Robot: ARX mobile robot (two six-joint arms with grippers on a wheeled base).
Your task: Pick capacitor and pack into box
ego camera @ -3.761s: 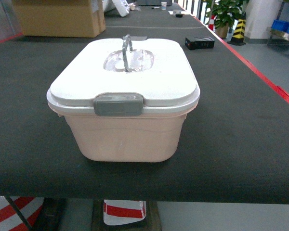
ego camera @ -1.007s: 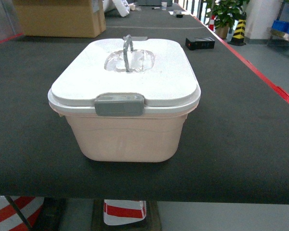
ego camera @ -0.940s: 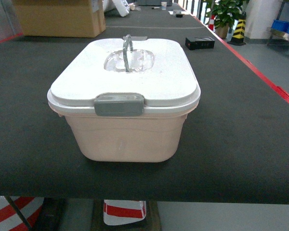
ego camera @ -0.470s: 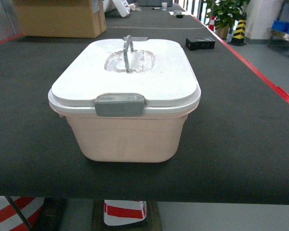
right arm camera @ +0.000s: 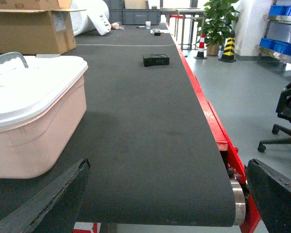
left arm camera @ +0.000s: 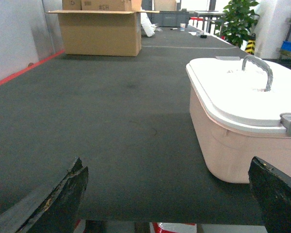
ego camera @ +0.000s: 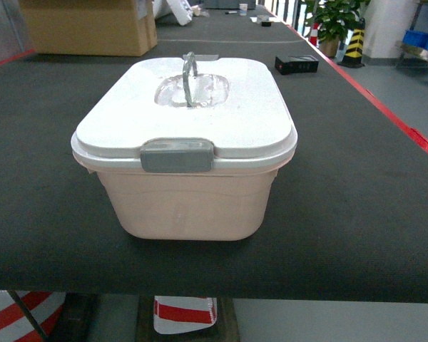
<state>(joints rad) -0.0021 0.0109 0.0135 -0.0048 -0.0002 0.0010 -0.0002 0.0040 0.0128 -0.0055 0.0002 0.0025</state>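
The box (ego camera: 185,192) is a pale pink tub standing near the front edge of the dark belt (ego camera: 342,178). Its white lid (ego camera: 200,121) is on, the grey handle (ego camera: 188,77) stands upright, and the front clasp (ego camera: 177,154) is down. In the left wrist view the box (left arm camera: 233,145) is at the right, and my left gripper (left arm camera: 167,167) is open over bare belt beside it. In the right wrist view the box (right arm camera: 34,136) is at the left, and my right gripper (right arm camera: 167,167) is open and empty. Neither gripper shows in the head view. A small black block (ego camera: 296,64) lies far back; I cannot tell whether it is the capacitor.
A brown cardboard carton (ego camera: 85,27) stands at the back left of the belt. The red belt frame (right arm camera: 211,121) runs along the right edge, with a metal roller (right arm camera: 237,201) at the front end. Off the belt to the right are a potted plant (right arm camera: 218,19) and an office chair (right arm camera: 286,111).
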